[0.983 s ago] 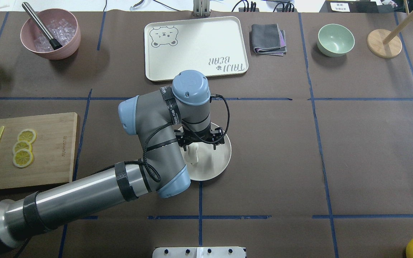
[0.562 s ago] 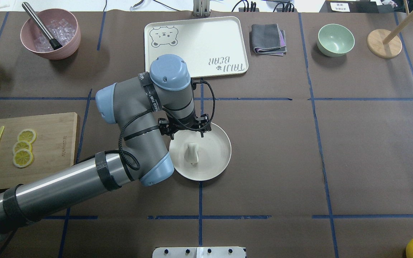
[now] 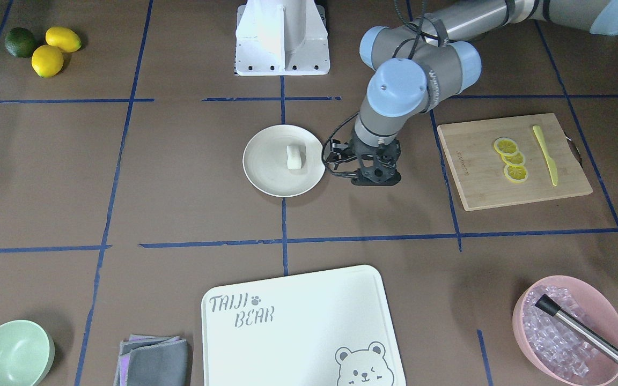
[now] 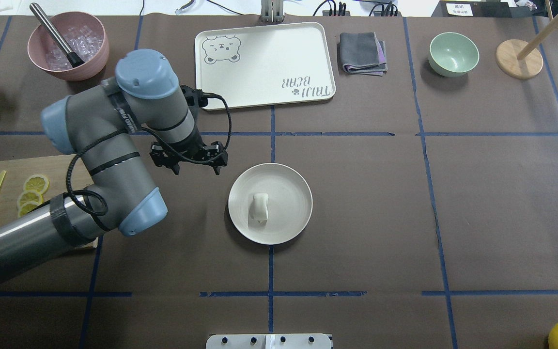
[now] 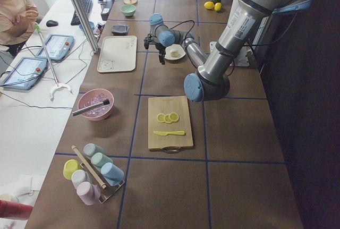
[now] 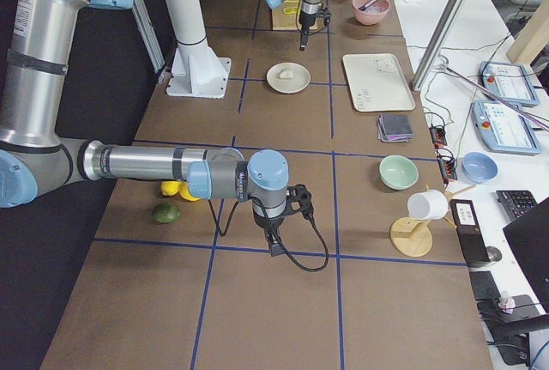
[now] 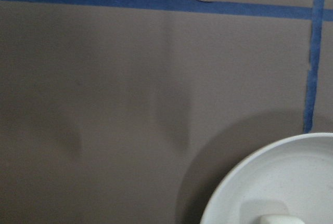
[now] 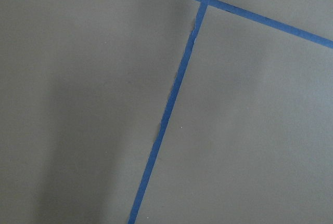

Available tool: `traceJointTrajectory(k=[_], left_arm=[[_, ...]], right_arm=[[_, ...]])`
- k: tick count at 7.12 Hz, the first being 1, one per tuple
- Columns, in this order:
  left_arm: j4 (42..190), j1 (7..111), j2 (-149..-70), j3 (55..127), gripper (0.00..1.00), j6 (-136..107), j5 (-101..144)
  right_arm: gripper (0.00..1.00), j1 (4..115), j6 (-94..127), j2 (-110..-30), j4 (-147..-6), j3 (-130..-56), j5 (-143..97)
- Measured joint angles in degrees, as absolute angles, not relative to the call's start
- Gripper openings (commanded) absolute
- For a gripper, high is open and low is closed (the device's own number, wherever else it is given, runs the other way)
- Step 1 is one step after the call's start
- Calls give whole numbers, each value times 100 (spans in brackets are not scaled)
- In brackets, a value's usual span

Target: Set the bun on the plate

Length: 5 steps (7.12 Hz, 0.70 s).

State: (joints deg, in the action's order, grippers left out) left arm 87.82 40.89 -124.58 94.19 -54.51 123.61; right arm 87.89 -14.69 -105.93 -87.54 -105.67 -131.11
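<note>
The bun (image 4: 259, 207), a small white lump, lies free on the round cream plate (image 4: 291, 191) near the table's middle, left of the plate's centre. It also shows in the front view as the bun (image 3: 293, 156) on the plate (image 3: 266, 166). My left gripper (image 4: 189, 162) hangs above bare table to the left of the plate, apart from it, open and holding nothing. The left wrist view catches the plate's rim (image 7: 250, 167) and the bun's tip (image 7: 281, 219). My right gripper (image 6: 276, 248) shows only in the exterior right view, and it is open and empty.
A cutting board (image 3: 475, 171) with lemon slices (image 3: 510, 159) and a yellow knife (image 3: 546, 155) lies beside the left arm. Along the far edge stand a pink ice bowl (image 4: 68, 46), the bear board (image 4: 264, 63), a folded cloth (image 4: 362, 53), a green bowl (image 4: 453, 53) and a wooden stand (image 4: 519, 58).
My left arm has drawn back from over the plate, moving left and toward the table's far side. The bun stays lying on the plate, uncovered.
</note>
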Motion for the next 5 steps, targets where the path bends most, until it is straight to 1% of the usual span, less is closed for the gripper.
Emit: traceJointTrajectory(k=[3,5], left_arm=[[8078,5456,-11182,9985,100,-2761,12722],[8002,6844,-10291,9855,100,-998,12913]], right_arm=[[100,8808,-1545,-10613,-8744,-10400,-13083],[100,8888,-1557,-10548,-8731,-10019,-13073]])
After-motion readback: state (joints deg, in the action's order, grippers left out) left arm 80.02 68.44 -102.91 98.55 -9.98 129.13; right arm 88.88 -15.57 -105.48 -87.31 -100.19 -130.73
